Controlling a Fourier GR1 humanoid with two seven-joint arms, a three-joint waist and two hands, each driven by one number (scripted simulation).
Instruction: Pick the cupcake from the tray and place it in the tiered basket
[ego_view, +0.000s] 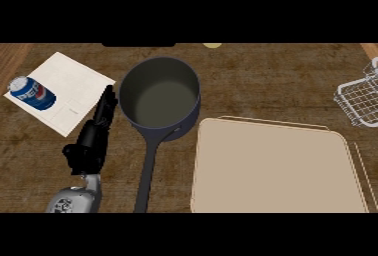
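One hand is showing in the head view, the left hand (91, 142), coming up from the lower edge on a grey forearm (74, 200); its fingers (108, 104) are lying straight and together, holding nothing, and pointing away from the robot. The right hand is not appearing anywhere. Just right of the fingers, a dark saucepan (159, 97) is sitting upright on the wooden counter (280, 75), its long handle (146, 175) running back toward the near edge alongside the forearm; whether the fingers are touching the pan's wall cannot be told. Further right, beyond the handle, a beige tray (277, 167) is lying flat, and no cupcake is showing on it or elsewhere on the counter. The fingertips are resting over the right edge of a white paper (63, 82), which is spreading out to their left, and on that paper's left corner a blue soda can (31, 93) is standing upright. Far to the right of the fingers, at the view's edge, the wire tiered basket (360, 97) is standing, partly cut off.
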